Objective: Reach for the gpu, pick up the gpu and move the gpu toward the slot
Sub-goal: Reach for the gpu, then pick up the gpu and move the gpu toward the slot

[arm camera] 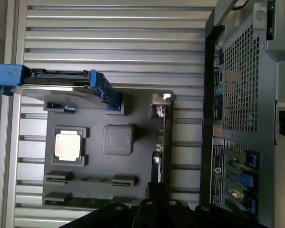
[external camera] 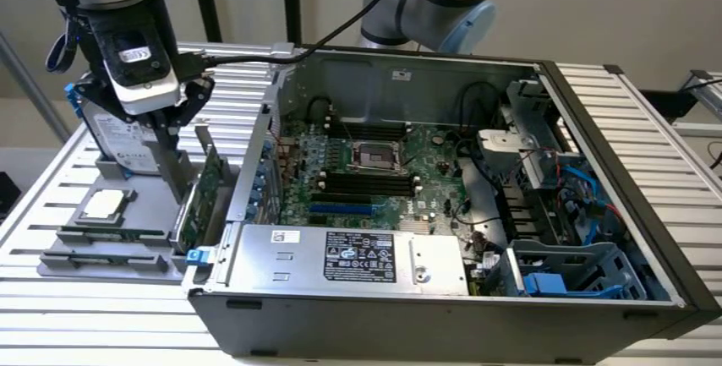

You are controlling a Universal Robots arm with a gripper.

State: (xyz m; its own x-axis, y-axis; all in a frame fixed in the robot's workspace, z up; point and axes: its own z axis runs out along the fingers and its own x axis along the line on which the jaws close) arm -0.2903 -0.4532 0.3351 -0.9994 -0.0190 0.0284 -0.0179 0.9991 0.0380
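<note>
Pincer (external camera: 175,167) hangs above the grey plastic holder tray (external camera: 51,263), reaching for the thin green circuit-board gpu (external camera: 209,193); released or clenched, I cannot tell.
Gpu stands upright, apparently untaken, at the tray's edge beside the open black computer case (external camera: 451,332). Gripping calls for squaring to its thin edge. Wrist view gives its silver bracket (arm camera: 161,102), exterior view its green circuit board.

Bench (external camera: 101,332): pale silver metal, ribbed in long parallel slats.

Two items lie directly on it:
1. Grey parts holder (external camera: 107,266), a low flat block at the exterior view's left, near the bench edge.
2. Black computer case (external camera: 451,328), on its side with the open face up, just beside the holder at the exterior view's right. It covers most of the slats.
</note>
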